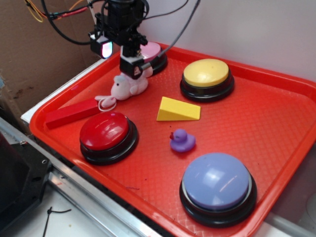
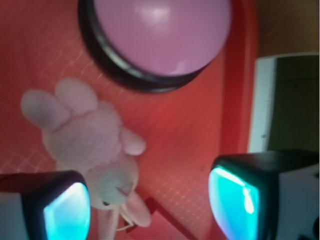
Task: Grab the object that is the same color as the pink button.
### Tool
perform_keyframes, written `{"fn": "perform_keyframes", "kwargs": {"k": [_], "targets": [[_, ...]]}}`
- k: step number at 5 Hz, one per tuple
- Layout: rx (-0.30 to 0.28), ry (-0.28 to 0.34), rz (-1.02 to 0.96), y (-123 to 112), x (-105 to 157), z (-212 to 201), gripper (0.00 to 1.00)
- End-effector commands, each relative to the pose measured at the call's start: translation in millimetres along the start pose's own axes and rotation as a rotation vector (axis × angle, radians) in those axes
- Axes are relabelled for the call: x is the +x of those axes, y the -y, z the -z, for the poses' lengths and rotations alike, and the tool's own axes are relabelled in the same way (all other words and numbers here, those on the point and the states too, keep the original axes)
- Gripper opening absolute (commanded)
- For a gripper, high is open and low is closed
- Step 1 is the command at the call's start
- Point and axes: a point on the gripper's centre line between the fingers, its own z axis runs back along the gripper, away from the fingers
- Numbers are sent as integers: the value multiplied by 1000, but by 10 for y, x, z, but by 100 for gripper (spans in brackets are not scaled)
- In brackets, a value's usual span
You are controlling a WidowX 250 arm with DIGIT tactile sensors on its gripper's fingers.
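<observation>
In the exterior view, going left to right, a red block (image 1: 73,113) lies at the left edge of the red tray (image 1: 276,123), with the red button (image 1: 107,134) just below it. The plush animal (image 1: 128,86), pale pink and fuzzy, sits in the upper left of the frame, its white string loop (image 1: 105,102) trailing toward the block. The end effector (image 1: 133,69) hangs directly over it, and the pink button (image 1: 154,53) lies just behind, partly hidden by the arm. Further right come the yellow wedge (image 1: 178,109), the purple duck (image 1: 182,140), the yellow button (image 1: 206,78) and the lavender-blue button (image 1: 217,186) at the lower right.

In the wrist view the end effector's two fingers (image 2: 60,210) stand apart, with nothing between them. The plush sits left of centre, its head overlapping the left finger, while the right finger is well clear over bare tray. The pink button fills the top of that frame.

The step in hand looks like the final alignment before the grasp. To do it well, the end effector should shift toward the left of the wrist frame so the plush body lies midway between the fingers, then descend until the tips straddle the fuzzy body rather than an ear. The soft plush will likely compress, so a full close should suit. The nearby block and string could snag if the fingers land too low in the frame
</observation>
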Motion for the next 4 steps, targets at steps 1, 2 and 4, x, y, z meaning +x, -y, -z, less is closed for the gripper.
{"fn": "perform_keyframes", "kwargs": {"k": [1,2,4], "targets": [[14,4,-21,-45,-30,44,100],[36,-24,-45,-129,-12,151,100],[21,-74,-117,-109,-39,307,0]]}}
